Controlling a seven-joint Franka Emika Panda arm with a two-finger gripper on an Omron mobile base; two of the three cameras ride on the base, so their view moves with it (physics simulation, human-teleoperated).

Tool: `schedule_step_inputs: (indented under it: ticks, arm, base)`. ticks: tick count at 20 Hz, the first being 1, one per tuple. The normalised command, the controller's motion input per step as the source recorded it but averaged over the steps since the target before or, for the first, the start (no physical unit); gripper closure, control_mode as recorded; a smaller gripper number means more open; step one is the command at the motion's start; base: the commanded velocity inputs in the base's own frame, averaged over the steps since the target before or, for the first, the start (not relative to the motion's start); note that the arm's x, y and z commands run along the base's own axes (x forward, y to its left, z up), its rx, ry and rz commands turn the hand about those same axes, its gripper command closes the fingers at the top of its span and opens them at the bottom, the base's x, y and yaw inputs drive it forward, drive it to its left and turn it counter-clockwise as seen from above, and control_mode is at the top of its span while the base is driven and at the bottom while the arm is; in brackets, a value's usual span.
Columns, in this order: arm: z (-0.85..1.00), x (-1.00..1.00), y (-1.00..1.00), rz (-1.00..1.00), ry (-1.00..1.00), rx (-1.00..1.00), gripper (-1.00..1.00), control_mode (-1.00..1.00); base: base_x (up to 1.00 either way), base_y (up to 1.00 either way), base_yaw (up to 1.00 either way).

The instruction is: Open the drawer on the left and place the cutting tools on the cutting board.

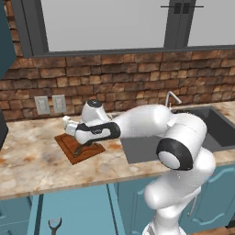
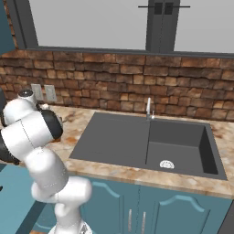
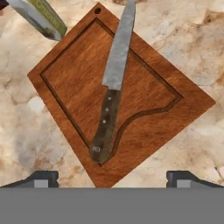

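The reddish-brown cutting board (image 3: pixel 78 74) lies on the marble counter, and the knife (image 3: pixel 114 74) rests across it, silver blade toward the far corner and dark handle toward me. My gripper (image 3: pixel 112 178) hovers just above the board's near corner, open, with its fingertips (image 3: pixel 41 178) wide apart and nothing between them. From the left base view the hand (image 1: pixel 79 137) sits over the board (image 1: pixel 69 146). Below the counter the teal drawer (image 1: pixel 73 209) stands pulled out, and the dark peeler lies inside it.
A white-green carton (image 3: pixel 41 18) stands at the board's far edge. The dark sink (image 2: pixel 146 141) with its faucet (image 2: pixel 149 109) lies to the right. A brick wall with outlets (image 1: pixel 50 104) backs the counter. Teal cabinet doors (image 2: pixel 137 210) are under the sink.
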Motion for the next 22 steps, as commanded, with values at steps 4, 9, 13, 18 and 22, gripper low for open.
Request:
schedule_step_inputs:
  ticks: [4, 9, 13, 18, 22]
  arm:
    - [0.27, -1.00, -0.27, 0.16, -0.02, 0.01, -1.00, -1.00]
    - [0.29, -1.00, -0.05, 0.17, -0.01, 0.02, -1.00, -1.00]
    - [0.08, -1.00, 0.00, 0.25, 0.00, 0.00, -1.00, -1.00]
    - [-0.04, -1.00, 0.08, 0.25, 0.00, 0.00, -1.00, -1.00]
    - [-0.37, -1.00, 0.36, 0.23, -0.06, 0.00, -1.00, -1.00]
  base:
    - [0.00, 0.00, 0.00]
    - [0.00, 0.00, 0.00]
    - [0.00, 0.00, 0.00]
    - [0.00, 0.00, 0.00]
    - [0.00, 0.00, 0.00]
